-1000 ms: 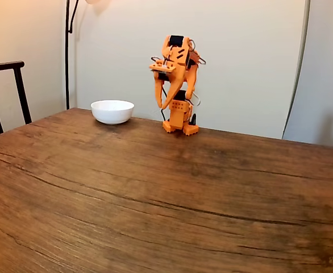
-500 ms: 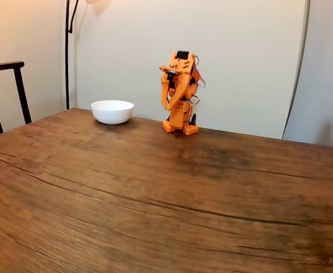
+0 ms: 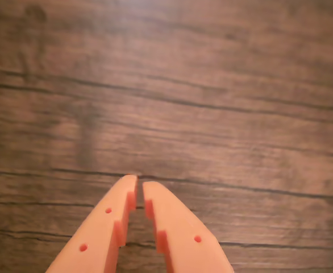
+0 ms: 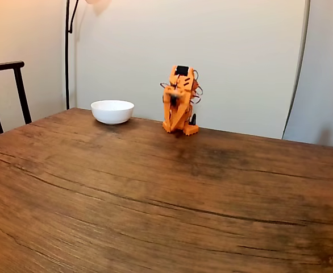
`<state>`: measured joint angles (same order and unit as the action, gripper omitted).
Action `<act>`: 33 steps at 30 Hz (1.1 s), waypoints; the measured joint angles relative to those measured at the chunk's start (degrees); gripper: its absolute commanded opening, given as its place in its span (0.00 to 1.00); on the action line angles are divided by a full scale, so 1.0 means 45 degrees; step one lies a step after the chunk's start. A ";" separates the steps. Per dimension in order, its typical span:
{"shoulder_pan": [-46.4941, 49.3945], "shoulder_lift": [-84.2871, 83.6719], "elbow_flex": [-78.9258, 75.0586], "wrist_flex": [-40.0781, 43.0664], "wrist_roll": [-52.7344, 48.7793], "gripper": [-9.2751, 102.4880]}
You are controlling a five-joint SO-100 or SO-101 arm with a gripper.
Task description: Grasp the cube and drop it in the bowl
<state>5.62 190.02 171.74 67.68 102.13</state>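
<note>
Folding down from the raised pose it had a second ago, the orange arm [image 4: 179, 100] now sits tucked low over its base at the far edge of the table [image 4: 155, 193], blurred with motion in the fixed view. Nearest the wrist camera, the gripper [image 3: 139, 183] points at bare wood grain, its two orange fingers [image 3: 107, 224] almost meeting at the tips with only a thin slit between them and nothing held there, so it reads as clenched and empty. Just beyond the tips lies plain brown tabletop with dark grain lines running across, and no blue cube can be made out there or anywhere on the wide stretch of wood in front of the arm in the fixed view. Farther off, to the left of the gripper as the fixed view shows it, the white bowl [image 4: 112, 111] rests near the table's back edge, well apart from the arm's base; whether anything lies inside it cannot be told from this low angle. Behind the bowl stand a dark chair back [image 4: 7, 91] and a thin lamp pole [image 4: 67, 51] against the pale wall. Judged from this, the arm is settling into a rest pose, and with the cube nowhere in sight the grasp is either over or has no target yet.
</note>
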 measured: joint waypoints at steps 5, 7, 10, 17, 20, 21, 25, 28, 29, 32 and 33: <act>0.0000 0.0000 0.0781 0.0000 -0.0137 0.08; 0.0000 0.0000 0.1172 0.0000 -0.0137 0.08; 0.0000 0.0020 0.1504 0.0020 -0.0176 0.08; 0.0059 0.0020 0.1504 0.0293 -0.0176 0.08; 0.0117 0.0020 0.1504 0.0801 -0.0176 0.08; 0.0137 0.0020 0.1504 0.1035 -0.0176 0.08; 0.0137 0.0215 0.1484 0.1406 -0.0137 0.08; 0.0137 0.0215 0.1484 0.1406 -0.0137 0.08; 0.0137 0.0215 0.1484 0.1406 -0.0137 0.08; 0.0137 0.0215 0.1484 0.1406 -0.0137 0.08; 0.0137 0.0215 0.1484 0.1406 -0.0137 0.08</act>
<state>6.24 190.99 178.42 74.00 101.51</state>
